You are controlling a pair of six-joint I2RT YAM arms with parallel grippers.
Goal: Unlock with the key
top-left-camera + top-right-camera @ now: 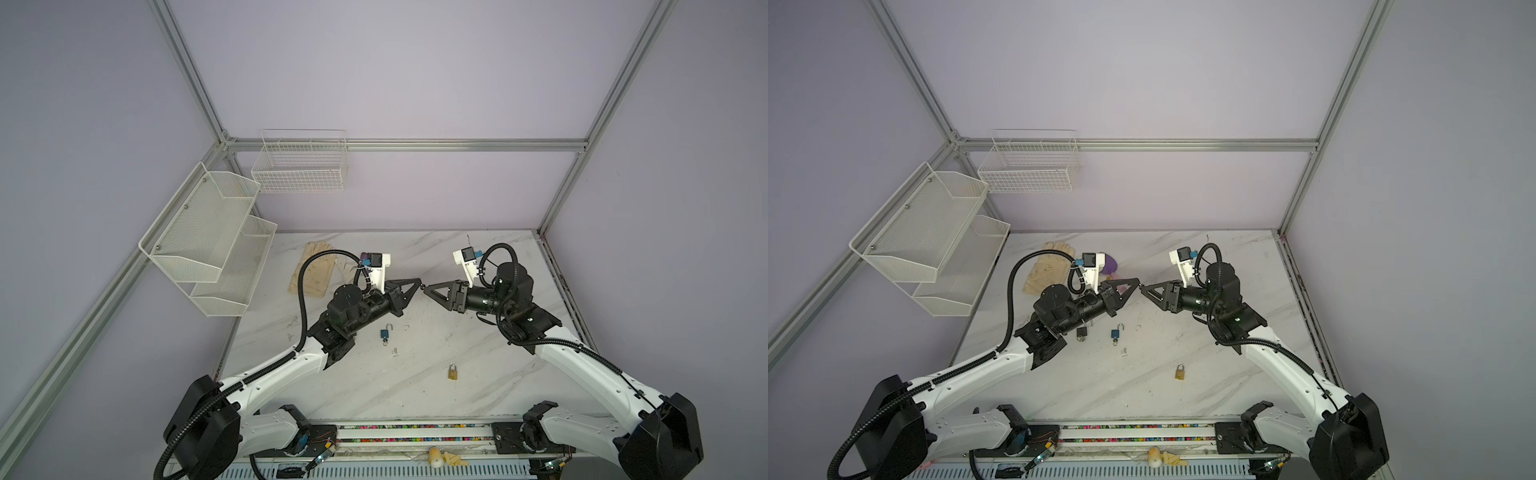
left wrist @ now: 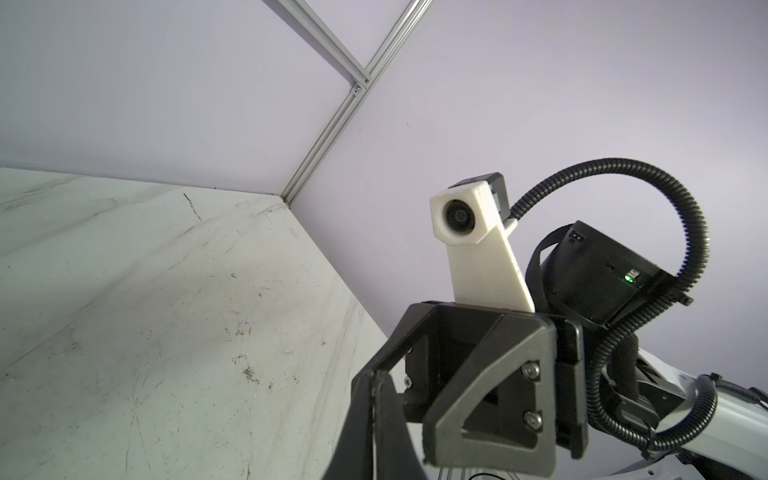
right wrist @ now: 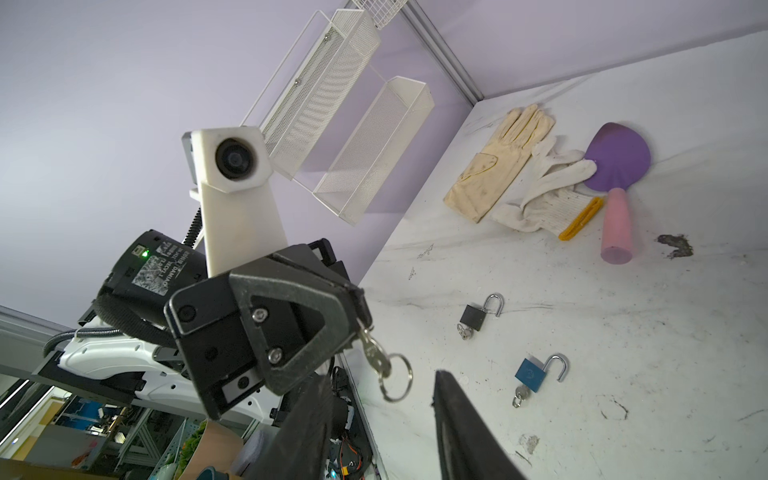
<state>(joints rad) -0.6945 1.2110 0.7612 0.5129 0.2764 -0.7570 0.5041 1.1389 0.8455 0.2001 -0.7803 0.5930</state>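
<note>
The right hand's (image 3: 378, 376) two black fingers (image 3: 461, 424), closest to the lens in the right wrist view, stood apart and gripped nothing. Just beyond their tips hung a small silver key (image 3: 375, 356) with its ring, clenched in the shut left hand (image 3: 360, 322) above the white marbled desk (image 1: 415, 386). A brass padlock (image 1: 453, 372) lay closed near the desk's front. A blue padlock (image 3: 531, 374) and a black padlock (image 3: 473, 316) lay with shackles open.

Padlocks: three – black (image 3: 473, 317), blue (image 3: 531, 374), brass (image 1: 453, 372)
Keys: three – ringed key (image 3: 376, 358), black's (image 3: 464, 331), blue's (image 3: 519, 398)
Gloves: two – tan (image 3: 494, 166), knit (image 3: 548, 201)
Scoop (image 3: 619, 158): one
Baskets: two – mesh (image 1: 195, 232), wire (image 1: 299, 174)
</note>
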